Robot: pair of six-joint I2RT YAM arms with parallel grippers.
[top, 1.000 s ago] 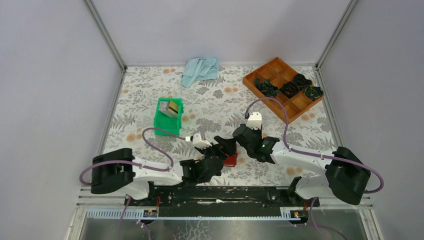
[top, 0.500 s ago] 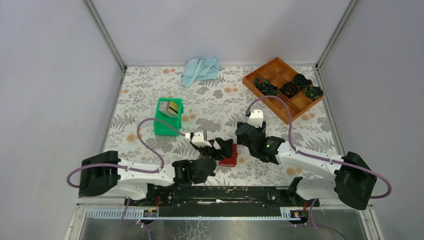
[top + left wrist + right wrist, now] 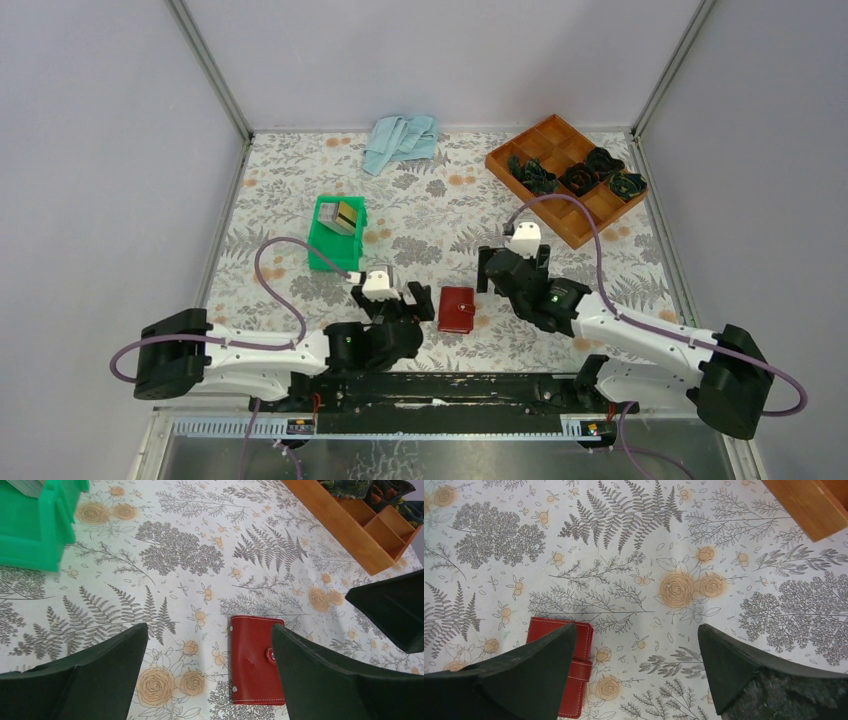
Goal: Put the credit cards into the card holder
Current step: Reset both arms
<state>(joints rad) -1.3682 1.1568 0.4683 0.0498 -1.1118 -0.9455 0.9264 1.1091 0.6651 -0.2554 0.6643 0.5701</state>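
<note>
Two grippers sit low over the near half of the table (image 3: 430, 205), which carries a fern-and-flower cloth. The left gripper (image 3: 398, 298) has its fingers spread wide and holds nothing. The right gripper (image 3: 512, 266) is likewise spread wide and empty.

The card holder (image 3: 457, 309) lies flat on the cloth close to the near edge, about midway along it, between the two grippers and touching neither. It is folded closed, red side up, with the snap tab across one long edge. In the left wrist view, the card holder (image 3: 256, 662) lies just inside the right finger. In the right wrist view, the card holder (image 3: 581, 652) is partly hidden behind the left finger.

Farther back, toward the left edge, stands a green bin (image 3: 325, 257). The credit cards (image 3: 343, 215) are stacked inside it, with a gold face showing; the count cannot be read.

Far right corner: an orange compartment tray (image 3: 553, 134) with dark crumpled items (image 3: 577, 177) in several cells; I cannot tell what they are.

Far edge, left of centre: a pale blue cloth (image 3: 400, 140), bunched.
</note>
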